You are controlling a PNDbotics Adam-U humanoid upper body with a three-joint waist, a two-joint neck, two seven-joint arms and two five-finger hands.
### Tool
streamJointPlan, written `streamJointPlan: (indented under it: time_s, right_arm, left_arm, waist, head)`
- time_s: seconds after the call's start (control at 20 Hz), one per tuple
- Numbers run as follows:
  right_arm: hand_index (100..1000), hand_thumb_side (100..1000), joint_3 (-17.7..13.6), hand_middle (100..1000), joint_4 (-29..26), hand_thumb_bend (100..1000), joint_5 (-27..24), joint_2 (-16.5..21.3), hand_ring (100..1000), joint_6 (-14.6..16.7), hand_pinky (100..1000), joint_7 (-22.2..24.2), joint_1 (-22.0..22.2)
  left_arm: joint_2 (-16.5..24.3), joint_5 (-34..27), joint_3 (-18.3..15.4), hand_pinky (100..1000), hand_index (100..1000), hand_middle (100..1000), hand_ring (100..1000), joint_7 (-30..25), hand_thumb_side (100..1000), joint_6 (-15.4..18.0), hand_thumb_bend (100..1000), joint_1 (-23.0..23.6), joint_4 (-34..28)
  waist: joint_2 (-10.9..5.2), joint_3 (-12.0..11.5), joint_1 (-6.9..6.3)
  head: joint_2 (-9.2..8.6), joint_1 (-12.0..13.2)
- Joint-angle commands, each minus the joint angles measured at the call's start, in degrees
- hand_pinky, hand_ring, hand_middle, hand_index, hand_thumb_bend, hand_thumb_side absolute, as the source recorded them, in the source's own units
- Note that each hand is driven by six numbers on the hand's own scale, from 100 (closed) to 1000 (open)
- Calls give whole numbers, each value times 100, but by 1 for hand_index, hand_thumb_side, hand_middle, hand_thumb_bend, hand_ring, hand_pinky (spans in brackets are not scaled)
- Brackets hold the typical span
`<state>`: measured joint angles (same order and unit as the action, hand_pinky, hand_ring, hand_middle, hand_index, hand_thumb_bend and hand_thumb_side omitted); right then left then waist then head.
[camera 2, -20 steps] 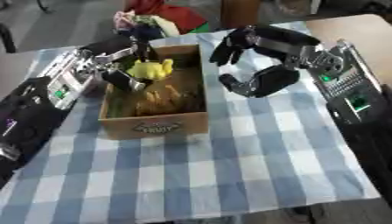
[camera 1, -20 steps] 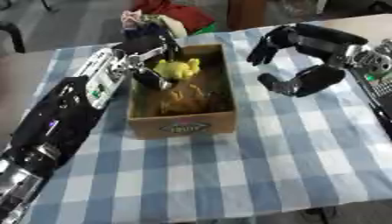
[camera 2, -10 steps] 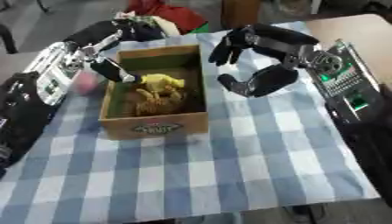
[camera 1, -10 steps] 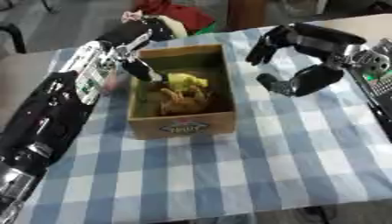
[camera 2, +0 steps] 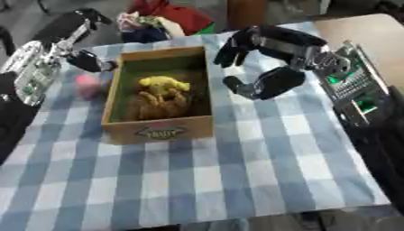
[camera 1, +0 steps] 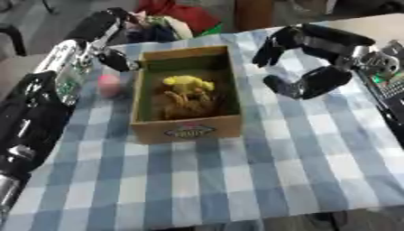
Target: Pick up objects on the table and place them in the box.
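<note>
While a pink object (camera 1: 109, 84) lies on the counter (camera 1: 260, 176) just beside the box (camera 1: 188, 131), toward the left edge, the left hand (camera 1: 118, 59) hangs above it, fingers too dark to tell. It should descend straight onto it. The right hand (camera 2: 264, 85) hovers wide, holding nothing, right of the box.

light: even, soft, moderately bright indoor light
shadows: faint, inside the box (camera 1: 186, 126) and under the right hand (camera 1: 304, 85)
glare: none on the checked cloth (camera 1: 276, 171)
focus: both views blurred throughout, edges smeared
</note>
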<state>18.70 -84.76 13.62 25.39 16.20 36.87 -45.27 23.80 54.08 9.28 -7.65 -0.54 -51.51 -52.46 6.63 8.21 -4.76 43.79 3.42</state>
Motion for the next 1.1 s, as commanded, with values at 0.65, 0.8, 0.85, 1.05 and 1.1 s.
streamJointPlan:
  time_s: [0.65,0.8,0.85,1.05,1.1]
  right_arm:
    - [758,319,-94,616,-51,148,-12,50,698,-14,652,-35,-37]
    - [758,319,-100,616,-51,148,-12,50,698,-17,652,-38,-32]
    - [758,319,-102,616,-49,148,-9,52,698,-18,652,-39,-30]
    - [758,321,-107,615,-44,145,0,56,698,-20,651,-46,-23]
    - [758,321,-109,615,-42,140,2,56,698,-21,651,-47,-22]
  left_arm:
    - [48,385,-469,686,825,764,715,-180,100,-495,510,-30,1122]
    - [6,358,-467,635,784,695,642,-340,100,-485,440,6,1236]
    - [-3,356,-453,620,754,644,601,-431,100,-465,406,15,1266]
    - [24,436,-474,533,502,320,366,-431,100,-533,319,-2,1123]
    - [30,407,-490,523,469,272,345,-280,100,-587,323,-8,1017]
  waist:
    - [-97,20,47]
    - [-97,25,51]
    - [-97,27,50]
    - [-102,24,47]
    - [-102,21,45]
  head:
    - [-36,-46]
    - [-36,-54]
    - [-35,-54]
    - [-34,-59]
    - [-36,-60]
